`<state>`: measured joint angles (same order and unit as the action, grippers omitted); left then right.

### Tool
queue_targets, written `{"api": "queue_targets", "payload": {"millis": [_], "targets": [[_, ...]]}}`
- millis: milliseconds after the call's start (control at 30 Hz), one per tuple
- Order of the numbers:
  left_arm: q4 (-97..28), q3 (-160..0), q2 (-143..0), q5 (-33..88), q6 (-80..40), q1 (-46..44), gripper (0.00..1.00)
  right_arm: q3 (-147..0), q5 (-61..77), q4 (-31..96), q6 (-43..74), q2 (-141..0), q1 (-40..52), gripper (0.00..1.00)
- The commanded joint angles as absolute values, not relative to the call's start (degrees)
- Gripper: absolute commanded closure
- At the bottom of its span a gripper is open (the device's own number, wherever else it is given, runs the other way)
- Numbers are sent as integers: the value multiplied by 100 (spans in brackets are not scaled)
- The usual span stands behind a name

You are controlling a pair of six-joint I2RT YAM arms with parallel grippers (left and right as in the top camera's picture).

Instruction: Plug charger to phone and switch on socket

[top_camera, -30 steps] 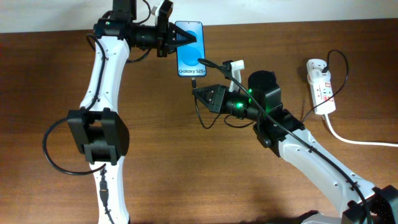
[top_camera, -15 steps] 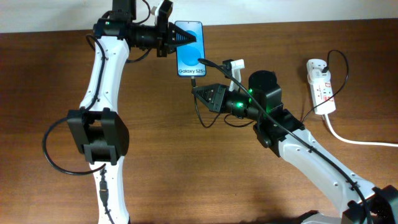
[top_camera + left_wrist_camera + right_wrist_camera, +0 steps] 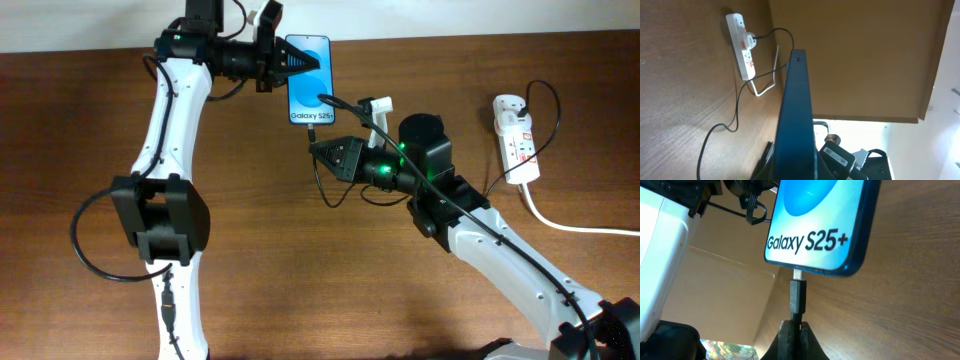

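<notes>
My left gripper (image 3: 284, 63) is shut on the phone (image 3: 310, 80) and holds it by its left side above the table, blue screen up. In the left wrist view the phone (image 3: 795, 100) shows edge-on between the jaws. My right gripper (image 3: 318, 148) is shut on the charger (image 3: 314, 131) just behind its plug. In the right wrist view the plug (image 3: 798, 296) points at the phone (image 3: 820, 225), its metal tip touching the bottom edge; how deep it sits is unclear. The socket (image 3: 517, 135) lies at the far right, with an adapter plugged in.
The socket's thick white cord (image 3: 570, 225) runs off to the right edge. The charger's thin black cable (image 3: 325, 192) loops on the table under my right arm. The socket (image 3: 744, 47) and cable also show in the left wrist view. A wall bounds the table's far side.
The left gripper has shifted the phone slightly to the right, toward the plug. The right gripper has hardly moved.
</notes>
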<state>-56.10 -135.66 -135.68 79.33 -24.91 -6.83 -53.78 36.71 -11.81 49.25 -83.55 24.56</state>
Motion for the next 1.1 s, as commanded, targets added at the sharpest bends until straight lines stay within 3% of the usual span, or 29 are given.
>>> {"api": "queue_targets", "payload": {"millis": [0, 1067], "targets": [[-5601, -13677, -13509, 8228, -2416, -703, 100, -5378, 3686, -1210, 4869, -8364, 2423, 96], [-5577, -13677, -13509, 8075, -2416, -676, 100, -5378, 3944, -1240, 4869, -8364, 2244, 96]]}}
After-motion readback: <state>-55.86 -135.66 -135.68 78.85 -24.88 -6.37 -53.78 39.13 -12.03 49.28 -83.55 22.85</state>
